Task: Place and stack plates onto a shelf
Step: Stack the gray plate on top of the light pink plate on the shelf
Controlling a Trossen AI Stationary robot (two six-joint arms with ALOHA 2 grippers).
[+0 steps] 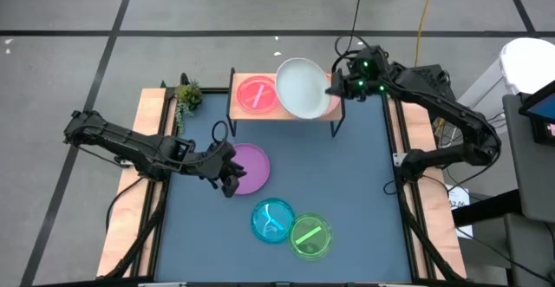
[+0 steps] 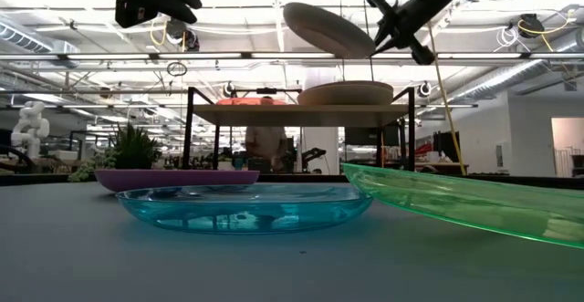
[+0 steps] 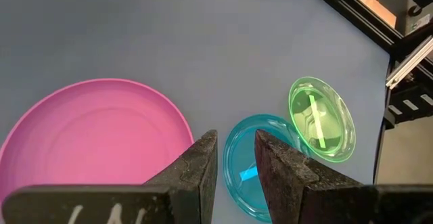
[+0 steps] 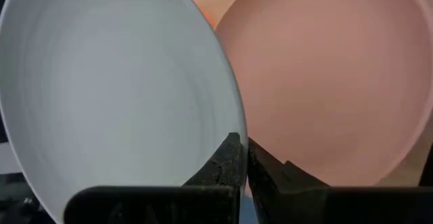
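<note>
**White plate hanging over the shelf, pinched at the rim**

The white plate point(image 1: 301, 87) is up in the air over the right half of the shelf point(image 1: 284, 114), tilted, directly above a beige plate point(image 4: 325, 82) already sitting there. It's a big opaque round one, plain with a raised rim, and looks like light, stiff plastic. Smooth stuff like that probably slips easily, so the rim edge is the only sensible place to grab it, and that's exactly where the right hand point(image 4: 241, 158) has it, fingers clamped on the plate's right edge.

On the shelf's left half there's a smaller translucent pink plate point(image 1: 255, 94).

Down on the bench point(image 1: 364, 183), the purple plate point(image 1: 250, 167) lies left of centre, with the blue plate point(image 1: 273, 220) and green plate point(image 1: 310, 236) overlapping near the front edge. The left hand point(image 3: 235, 160) hovers above the purple plate's near rim, fingers narrowly apart, holding nothing.
</note>
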